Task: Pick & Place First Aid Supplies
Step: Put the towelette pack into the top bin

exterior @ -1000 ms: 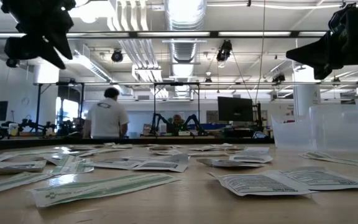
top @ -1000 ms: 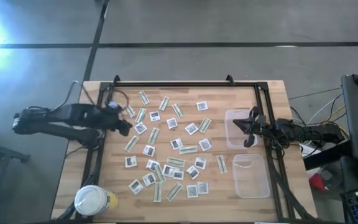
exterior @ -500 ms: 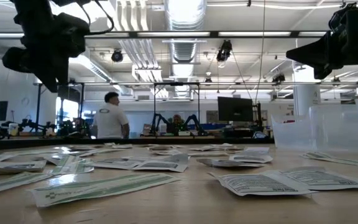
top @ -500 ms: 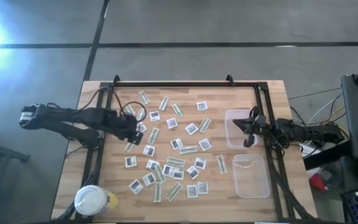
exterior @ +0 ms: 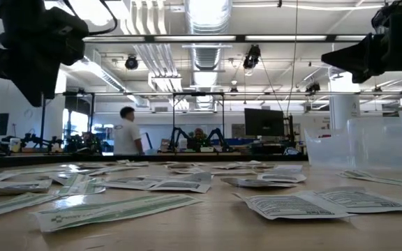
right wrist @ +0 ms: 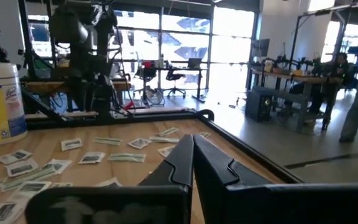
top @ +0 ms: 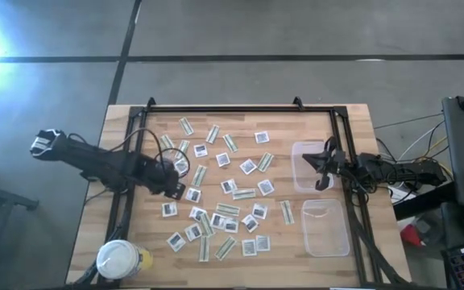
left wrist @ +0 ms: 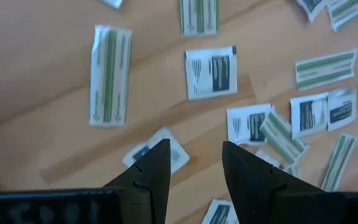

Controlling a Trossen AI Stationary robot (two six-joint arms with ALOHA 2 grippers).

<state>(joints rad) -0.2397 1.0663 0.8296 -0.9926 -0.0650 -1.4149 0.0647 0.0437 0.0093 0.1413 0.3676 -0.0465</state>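
**Left gripper hangs open over the scattered packets; right gripper shut by the tubs**

Seen from above, with the wooden table as the clock face, the round jar with a white lid stands at about 8 o'clock, near the front-left corner. The left gripper reaches in from 9 o'clock and hangs over the left edge of the spread. Its two dark fingers stand apart with nothing between them; in the left wrist view a square white packet with dark print lies on the wood just below and beside them, partly hidden by one finger.

The first aid supplies, dozens of small flat packets, lie loose across the table's middle: square white ones with dark print mixed with narrow pale green-and-white strips, some overlapping, most apart.

At about 3 o'clock the right gripper hovers over the farther of two clear plastic tubs, its fingers pressed together and holding nothing. The second tub sits toward 4 o'clock. In the low view a person in a white shirt stands in the room behind.
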